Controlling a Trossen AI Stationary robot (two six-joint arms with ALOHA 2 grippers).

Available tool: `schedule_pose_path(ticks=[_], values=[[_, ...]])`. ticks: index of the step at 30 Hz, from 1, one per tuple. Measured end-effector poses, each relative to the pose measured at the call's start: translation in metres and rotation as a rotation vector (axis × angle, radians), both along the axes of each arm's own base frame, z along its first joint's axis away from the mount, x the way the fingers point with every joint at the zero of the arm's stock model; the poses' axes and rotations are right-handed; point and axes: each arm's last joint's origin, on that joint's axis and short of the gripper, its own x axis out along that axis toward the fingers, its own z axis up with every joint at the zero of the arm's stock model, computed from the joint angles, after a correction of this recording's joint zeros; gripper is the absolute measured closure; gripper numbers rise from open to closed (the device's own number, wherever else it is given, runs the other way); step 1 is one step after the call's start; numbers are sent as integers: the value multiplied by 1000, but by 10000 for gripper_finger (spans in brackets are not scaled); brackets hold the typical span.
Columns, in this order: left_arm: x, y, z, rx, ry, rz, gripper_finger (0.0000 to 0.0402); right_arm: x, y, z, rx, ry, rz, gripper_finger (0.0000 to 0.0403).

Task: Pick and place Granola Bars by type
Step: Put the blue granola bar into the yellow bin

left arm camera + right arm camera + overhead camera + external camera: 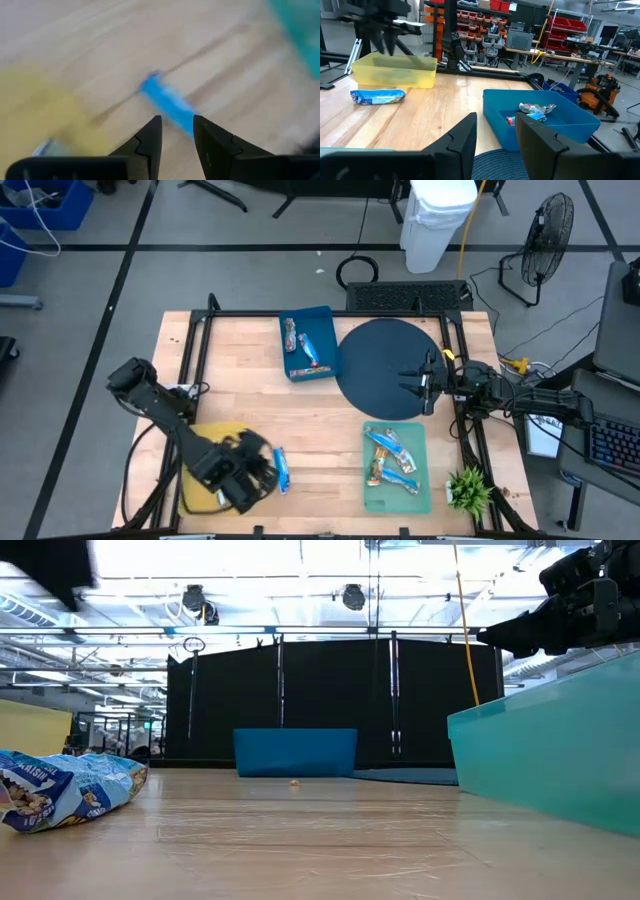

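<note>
A blue-and-white granola bar (pixel 282 471) lies flat on the wooden table beside the yellow tray (pixel 210 442); it also shows in the low view (pixel 60 790) and the right wrist view (pixel 377 96). My left gripper (pixel 264 471) moves part open well above the table. In the blurred left wrist view, the bar (pixel 165 100) lies beyond the gripper (pixel 177 127). My right gripper (pixel 412 380) waits part open over the dark round mat (pixel 385 350), holding nothing. The blue tray (pixel 328 330) holds a reddish-brown bar (pixel 291 335) and a blue one (pixel 316 352). Several blue bars (pixel 392 460) lie in the teal tray (pixel 385 498).
A black frame (pixel 300 313) rims the table. A small green plant (pixel 468 490) stands at the near right corner, by the teal tray (pixel 550 750). Bare wood lies between the yellow and teal trays. Cables trail off the right edge.
</note>
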Motion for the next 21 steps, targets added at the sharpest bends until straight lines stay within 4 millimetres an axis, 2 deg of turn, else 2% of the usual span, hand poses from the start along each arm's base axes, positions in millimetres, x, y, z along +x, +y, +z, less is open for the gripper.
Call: schedule_pose_path(ticks=[5,8,13,21], values=[[36,3,-21,59,-1,-370,286,0,0,0,0,0,0,277],[50,4,-39,32,81,-515,311,0,0,0,0,0,0,277],[60,8,-65,-109,226,-554,391,0,0,0,0,1,0,277],[69,11,-85,-121,280,-567,395,0,0,0,0,1,0,277]])
